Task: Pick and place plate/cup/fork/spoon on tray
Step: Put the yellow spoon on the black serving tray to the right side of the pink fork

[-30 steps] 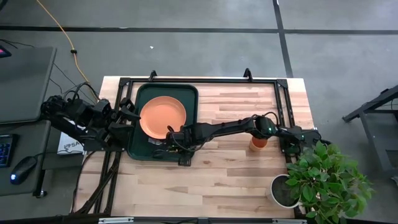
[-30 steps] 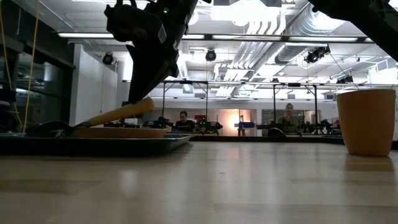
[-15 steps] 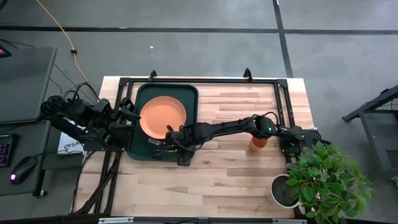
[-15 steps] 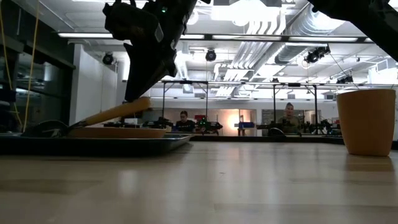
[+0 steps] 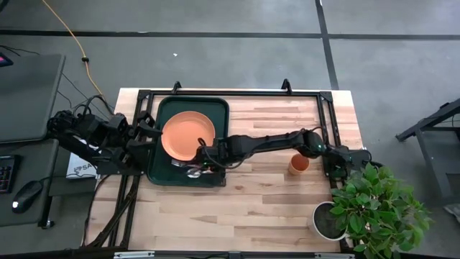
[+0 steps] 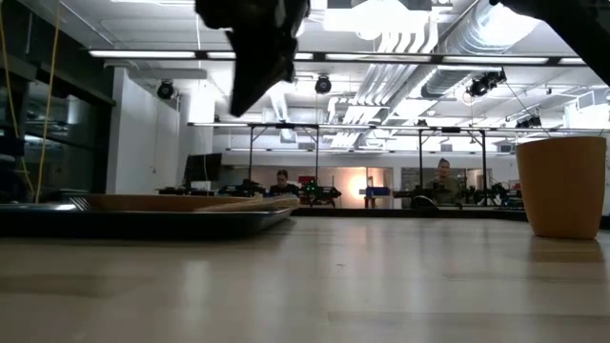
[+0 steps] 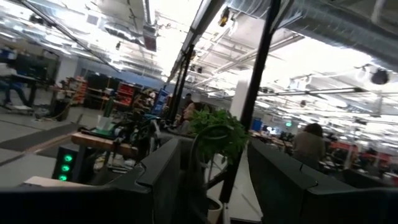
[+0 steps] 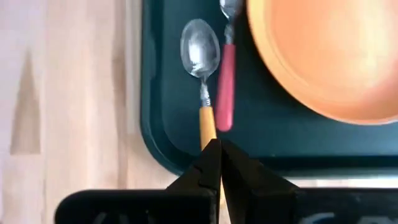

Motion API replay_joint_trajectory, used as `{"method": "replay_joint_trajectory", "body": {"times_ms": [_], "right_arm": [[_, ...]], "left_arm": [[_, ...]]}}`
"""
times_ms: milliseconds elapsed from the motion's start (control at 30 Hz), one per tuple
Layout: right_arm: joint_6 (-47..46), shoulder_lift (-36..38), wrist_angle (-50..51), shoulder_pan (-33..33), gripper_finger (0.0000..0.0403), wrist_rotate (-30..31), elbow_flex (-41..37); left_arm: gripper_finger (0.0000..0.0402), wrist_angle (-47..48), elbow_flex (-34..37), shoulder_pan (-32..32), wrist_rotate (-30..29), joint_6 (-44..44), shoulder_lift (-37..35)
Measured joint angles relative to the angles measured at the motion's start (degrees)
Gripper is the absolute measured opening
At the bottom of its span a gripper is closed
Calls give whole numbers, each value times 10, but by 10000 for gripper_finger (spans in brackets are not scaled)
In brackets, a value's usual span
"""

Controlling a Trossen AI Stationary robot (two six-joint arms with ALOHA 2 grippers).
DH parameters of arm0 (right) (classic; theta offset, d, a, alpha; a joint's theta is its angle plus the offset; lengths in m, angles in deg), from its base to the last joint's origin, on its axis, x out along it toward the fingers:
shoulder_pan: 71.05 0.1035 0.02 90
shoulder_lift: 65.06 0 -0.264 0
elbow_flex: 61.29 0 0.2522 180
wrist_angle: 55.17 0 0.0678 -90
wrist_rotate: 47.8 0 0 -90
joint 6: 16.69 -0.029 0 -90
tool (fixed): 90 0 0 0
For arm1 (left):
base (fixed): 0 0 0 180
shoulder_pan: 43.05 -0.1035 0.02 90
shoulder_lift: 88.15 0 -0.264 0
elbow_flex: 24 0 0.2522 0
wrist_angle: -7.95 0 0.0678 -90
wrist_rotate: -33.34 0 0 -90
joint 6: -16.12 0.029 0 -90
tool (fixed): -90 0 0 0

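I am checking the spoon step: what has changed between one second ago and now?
The spoon, held tilted above the tray by the right gripper earlier, now lies flat in the tray beside the fork. The right gripper has let it go, lifted, and is shut. The plate, cup and left gripper stayed as they were.

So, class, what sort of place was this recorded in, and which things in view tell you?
Probably a robotics lab or workshop: bare ceiling ducts and strip lights overhead, people at workbenches behind, and a wooden test table framed by arm mounts.
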Motion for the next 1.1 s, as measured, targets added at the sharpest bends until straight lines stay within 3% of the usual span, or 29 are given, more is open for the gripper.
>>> {"method": "replay_joint_trajectory", "body": {"times_ms": [233,400,567,833,967,1100], "right_arm": [[13,11,84,-2,0,12,0],[39,19,84,-4,0,-31,-43],[22,86,-35,-14,0,-101,-205],[-100,244,-255,-24,0,-76,-527],[-146,247,-323,-41,0,-76,-591],[-156,231,-385,-47,0,-77,-591]], "left_arm": [[172,1,0,0,-20,9,0],[172,3,0,0,-19,-2,0],[172,3,0,0,-20,-3,0],[172,3,0,0,-47,1,2],[172,2,0,0,-64,-5,2],[172,3,0,0,-84,-6,2]]}}
